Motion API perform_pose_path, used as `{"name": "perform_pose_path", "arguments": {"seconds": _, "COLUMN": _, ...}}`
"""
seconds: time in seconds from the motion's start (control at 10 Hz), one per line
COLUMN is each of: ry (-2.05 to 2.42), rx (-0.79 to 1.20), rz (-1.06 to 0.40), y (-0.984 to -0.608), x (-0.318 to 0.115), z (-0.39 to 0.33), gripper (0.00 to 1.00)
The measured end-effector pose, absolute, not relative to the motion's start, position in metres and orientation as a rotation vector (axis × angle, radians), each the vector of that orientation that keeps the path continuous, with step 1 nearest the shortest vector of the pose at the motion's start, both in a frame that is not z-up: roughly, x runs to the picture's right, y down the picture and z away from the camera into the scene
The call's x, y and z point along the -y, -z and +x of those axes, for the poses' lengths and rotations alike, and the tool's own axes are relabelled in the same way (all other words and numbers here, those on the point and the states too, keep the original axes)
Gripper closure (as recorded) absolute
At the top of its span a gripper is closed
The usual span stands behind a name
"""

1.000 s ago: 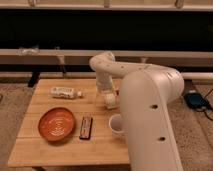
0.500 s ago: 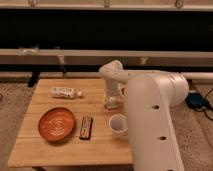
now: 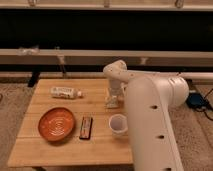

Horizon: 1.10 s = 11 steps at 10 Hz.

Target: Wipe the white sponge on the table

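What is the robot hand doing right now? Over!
Low gripper over the table, picture-right side, at the white sponge. Sponge resting on the table. Nearby: white cup, nearer the camera.

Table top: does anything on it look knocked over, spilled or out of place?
Only the white bottle looks odd: it lies on its side at the back left of the table, though no spill shows. The cup stands upright. The gripper is down at the white sponge near the right edge.

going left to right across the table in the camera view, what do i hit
orange plate → dark flat bar → pincer at the white sponge → robot's white arm. bottle and cup overlap others, left out.
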<state>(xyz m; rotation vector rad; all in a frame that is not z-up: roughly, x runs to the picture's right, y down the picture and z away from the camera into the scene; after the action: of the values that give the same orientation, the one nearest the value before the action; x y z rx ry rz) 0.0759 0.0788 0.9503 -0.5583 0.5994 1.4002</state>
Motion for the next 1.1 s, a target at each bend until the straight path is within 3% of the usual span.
{"name": "perform_pose_path", "arguments": {"seconds": 0.8, "ry": -1.341, "rx": -0.533, "rz": -0.604, "y": -0.956, "x": -0.074, "z": 0.042, "gripper": 0.98}}
{"name": "perform_pose_path", "arguments": {"seconds": 1.1, "ry": -1.283, "rx": -0.524, "rz": -0.637, "y": -0.961, "x": -0.075, "z": 0.015, "gripper": 1.0}}
